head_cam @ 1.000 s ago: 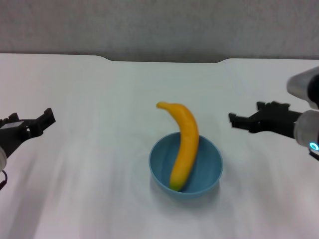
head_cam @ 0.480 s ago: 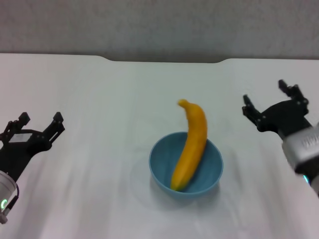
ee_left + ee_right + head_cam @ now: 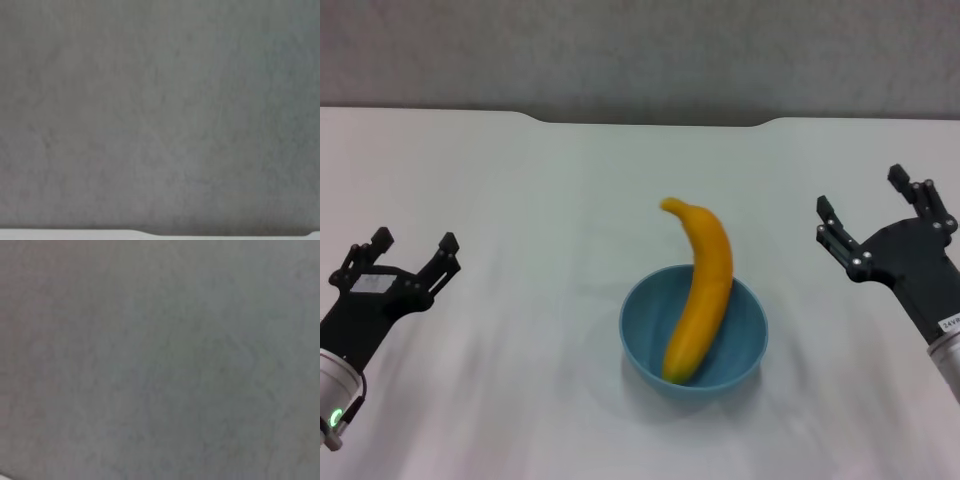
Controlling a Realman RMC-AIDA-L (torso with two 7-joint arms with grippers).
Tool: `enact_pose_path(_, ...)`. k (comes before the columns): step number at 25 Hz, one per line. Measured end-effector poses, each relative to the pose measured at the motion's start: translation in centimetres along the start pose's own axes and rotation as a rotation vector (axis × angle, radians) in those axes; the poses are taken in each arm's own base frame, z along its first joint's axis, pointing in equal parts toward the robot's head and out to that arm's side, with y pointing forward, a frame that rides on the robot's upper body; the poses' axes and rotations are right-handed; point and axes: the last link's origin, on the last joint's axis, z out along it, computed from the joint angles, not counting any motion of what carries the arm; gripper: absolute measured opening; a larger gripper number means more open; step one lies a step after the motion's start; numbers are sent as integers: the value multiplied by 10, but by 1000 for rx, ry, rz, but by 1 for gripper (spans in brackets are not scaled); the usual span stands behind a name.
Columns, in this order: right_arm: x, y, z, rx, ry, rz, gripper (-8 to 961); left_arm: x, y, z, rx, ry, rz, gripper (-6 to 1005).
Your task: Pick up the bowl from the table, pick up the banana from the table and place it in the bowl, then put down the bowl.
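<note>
The light blue bowl (image 3: 730,350) stands on the white table (image 3: 520,200) at the centre front. The yellow banana (image 3: 703,290) lies in it, its lower end on the bowl's floor and its upper end sticking out over the far rim. My left gripper (image 3: 412,250) is open and empty at the left, well away from the bowl. My right gripper (image 3: 865,205) is open and empty at the right, also apart from the bowl. Both wrist views show mostly the grey wall.
A grey wall (image 3: 640,50) rises behind the table's far edge, which has a shallow notch (image 3: 650,121) in the middle. A strip of the table's far edge (image 3: 65,234) shows in the left wrist view.
My right arm has drawn back from the bowl, and both arms have turned their fingers up and away. The banana has shifted in the bowl, its upper end swinging right, then a little back to the left.
</note>
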Motion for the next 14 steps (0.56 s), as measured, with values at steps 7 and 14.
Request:
enact_pose_path(7,12,-11,-7,11,41,62,878,-2,0,1,2,-8,-79,895)
enact_pose_path(14,17,-8,-6,-44,61,1,878,-10,-11,2,38,-42,-105,895)
